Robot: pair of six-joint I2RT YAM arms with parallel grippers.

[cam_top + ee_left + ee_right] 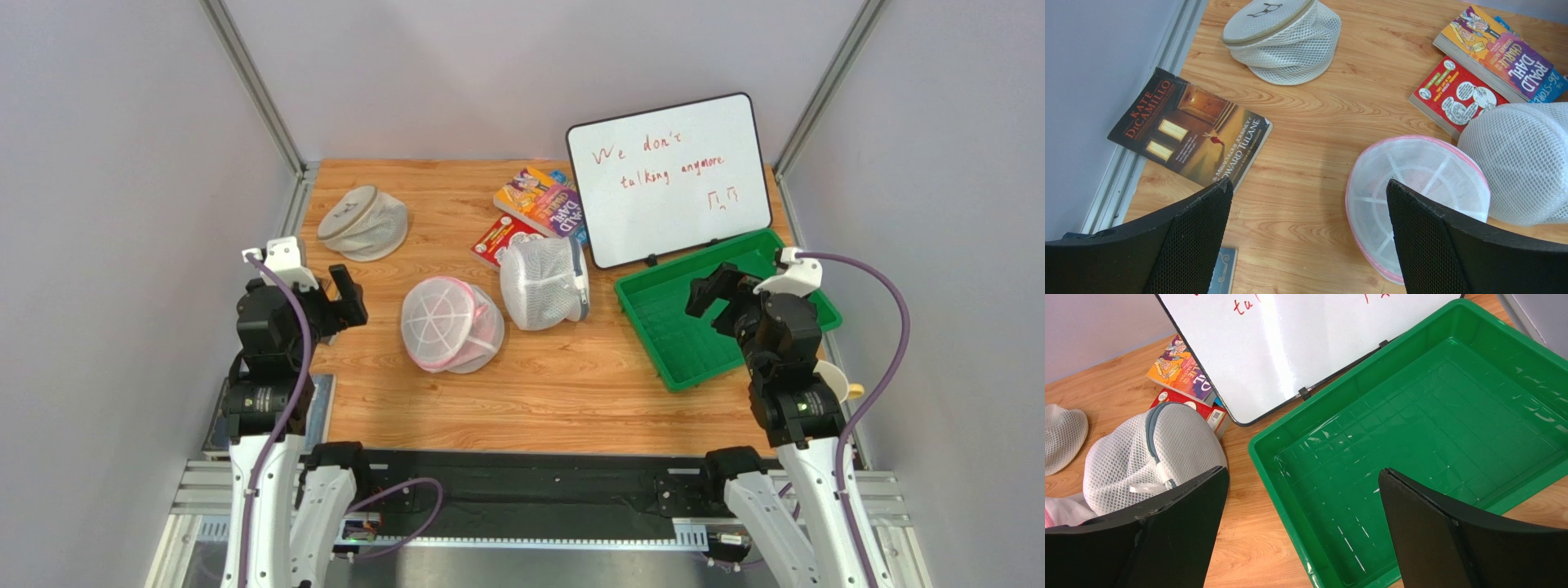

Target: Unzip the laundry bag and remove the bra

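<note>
Soft white mesh-cloth laundry bag (546,282), glossy green plastic tray (1444,416), matt wood-grain table (552,392), perhaps laminate.

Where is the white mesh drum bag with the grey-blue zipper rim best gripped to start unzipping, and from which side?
Likely the small white tab at the near end of the grey-blue zipper rim, reached by the right gripper from the side of the green plastic tray. The white mesh bag lies tipped over, rim facing that tray.

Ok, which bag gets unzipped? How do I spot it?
Find the whiteboard at the back. By its lower left corner sits the white mesh laundry bag. Unlike the pink-rimmed bag beside it, its zipper rim is grey-blue.
</note>
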